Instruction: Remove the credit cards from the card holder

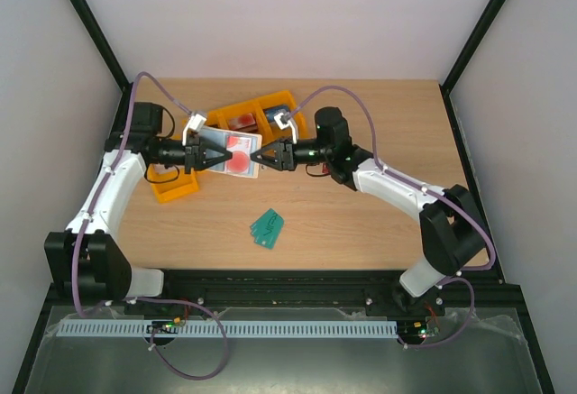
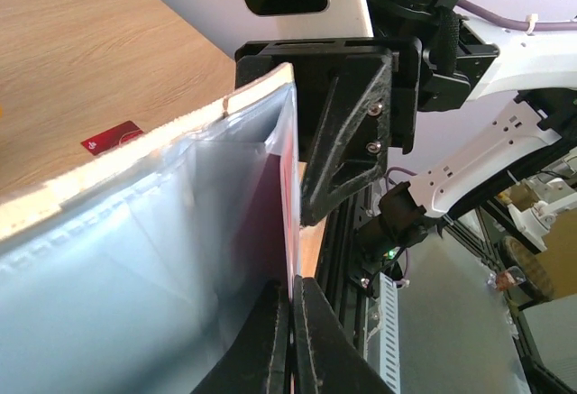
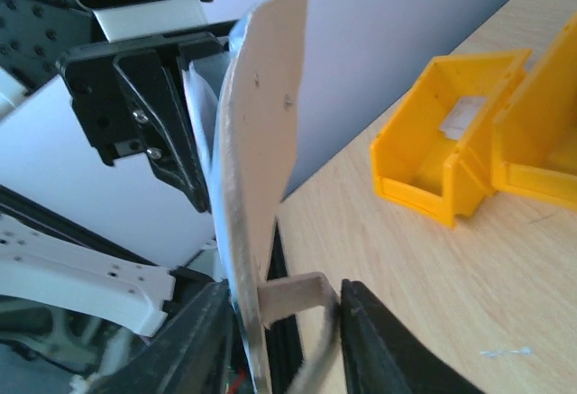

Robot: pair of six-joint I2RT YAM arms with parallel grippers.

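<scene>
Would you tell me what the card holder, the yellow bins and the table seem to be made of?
The card holder: beige outside looks like matte leather or imitation, with clear shiny plastic pockets inside. The bins: smooth moulded plastic, slight sheen. The table: wood-grain top, perhaps laminate.

**Wooden Table: Bins and Loose Cards**

A light wooden table (image 1: 379, 142) is shown, its grain running across the width. On its left part a yellow bin (image 1: 171, 190) is set, partly hidden from above. Two more yellow bins (image 1: 275, 101) are placed side by side farther back, near the middle. Toward the near edge, well apart from all the bins, two green cards (image 1: 267, 228) are laid, tilted and overlapping each other. In the left wrist view a dark red card (image 2: 112, 137) is seen lying flat on the bare wood.
</scene>
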